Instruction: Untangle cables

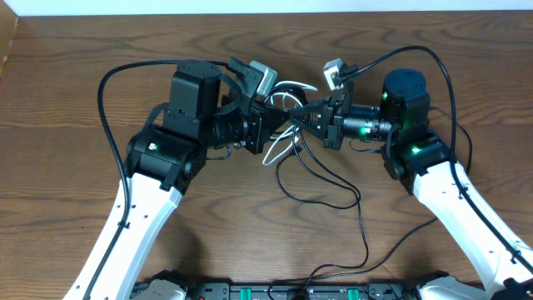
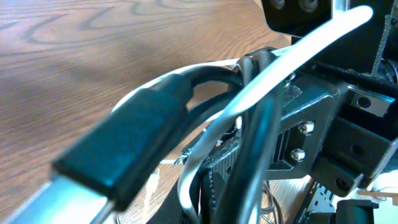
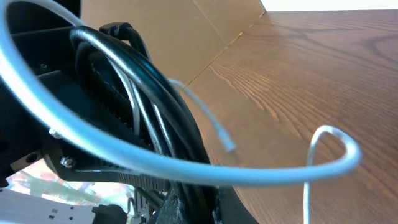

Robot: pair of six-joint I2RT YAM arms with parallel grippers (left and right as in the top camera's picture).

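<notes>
Both arms met at the upper centre of the overhead view, wrists turned toward each other over the table (image 1: 83,50). The left arm's fingers (image 1: 273,122) were pressed together, and so were the right arm's fingers (image 1: 312,115). Both pairs sat inside the knot, but the strands crowded so thickly there that it could not be told which cord each pair pinched, if any.

The white cord (image 1: 277,152) looped around and just below the meeting point. The black cord (image 1: 360,204) ran from the same spot down the middle of the frame toward the bottom edge, its slack lying loose on the wood. In the left wrist view a plug end (image 2: 124,146) of the black cord hung right before the lens, crossed by a white strand.

Gripping from opposite sides probably served to hold the knot off the table, so the two cords could be drawn apart. The long black tail trailing free looked likely to drag and snag.
</notes>
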